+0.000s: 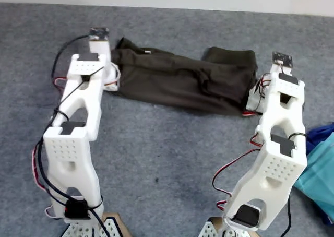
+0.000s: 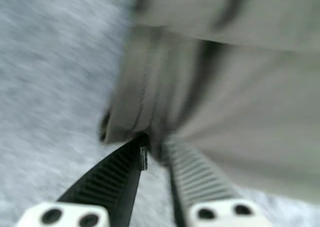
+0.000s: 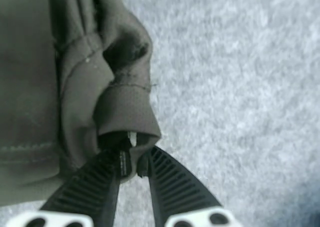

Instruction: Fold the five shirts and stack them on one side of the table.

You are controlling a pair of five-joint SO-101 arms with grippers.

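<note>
A dark olive shirt (image 1: 180,80) lies stretched across the far middle of the grey carpeted table, partly folded lengthwise. My left gripper (image 2: 152,152) is shut on the shirt's left edge (image 2: 135,117), the cloth pinched between its fingers. At the shirt's right end, my right gripper (image 3: 132,154) is shut on a bunched hem (image 3: 125,117). In the high view the left arm (image 1: 86,91) stands at the shirt's left end and the right arm (image 1: 279,106) at its right end.
A blue shirt (image 1: 319,132) and a teal shirt (image 1: 321,174) lie heaped at the right edge of the table, beside the right arm's base. Open grey carpet (image 1: 167,153) spreads between the two arms in front of the olive shirt.
</note>
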